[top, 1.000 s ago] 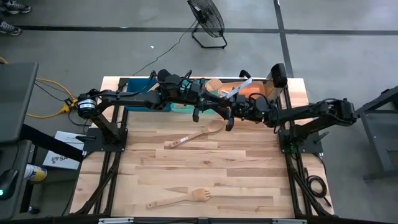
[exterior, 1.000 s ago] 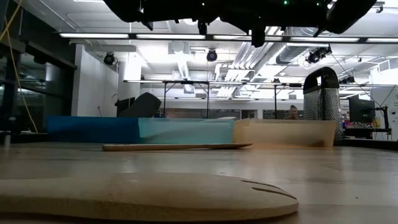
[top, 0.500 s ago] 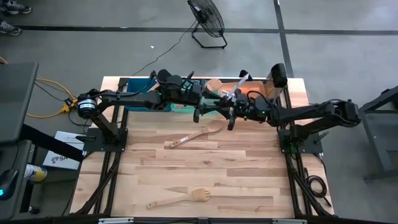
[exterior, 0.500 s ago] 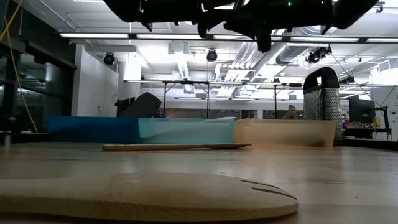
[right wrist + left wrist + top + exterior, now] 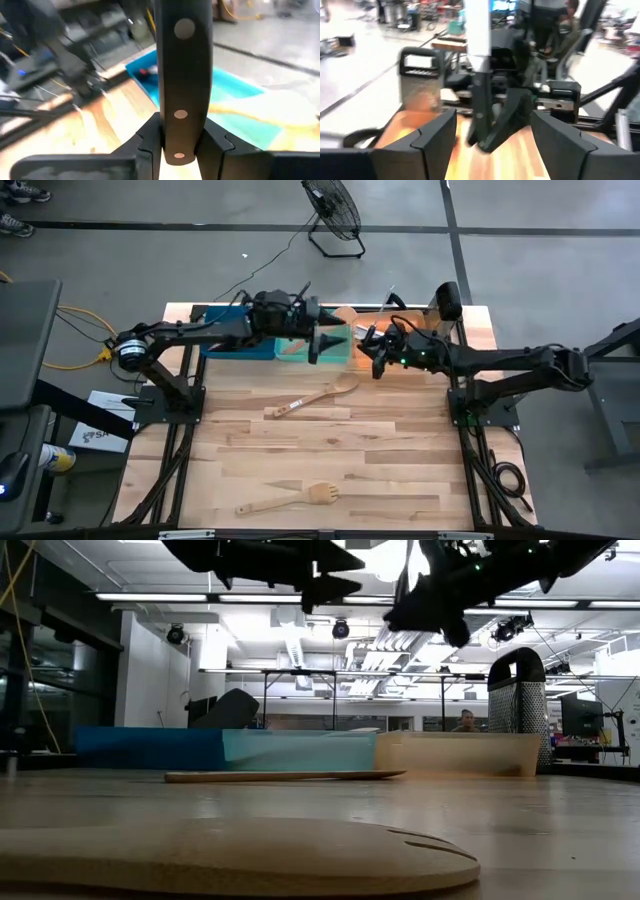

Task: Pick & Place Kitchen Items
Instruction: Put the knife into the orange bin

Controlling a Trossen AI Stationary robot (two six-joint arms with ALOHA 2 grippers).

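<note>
The left tool (image 5: 322,340) hung with its fingers spread wide and empty above the green bin (image 5: 315,343), beside the blue bin (image 5: 222,343). Just right of it, the right tool (image 5: 376,352) was clamped on a black-handled knife (image 5: 182,75), raised over the orange bin (image 5: 412,330) and not yet set down. Several utensils appeared already binned. Two pieces were left on the counter (image 5: 400,460): a wooden spoon (image 5: 318,396) near the bins and a wooden fork (image 5: 290,498) at the near edge
</note>
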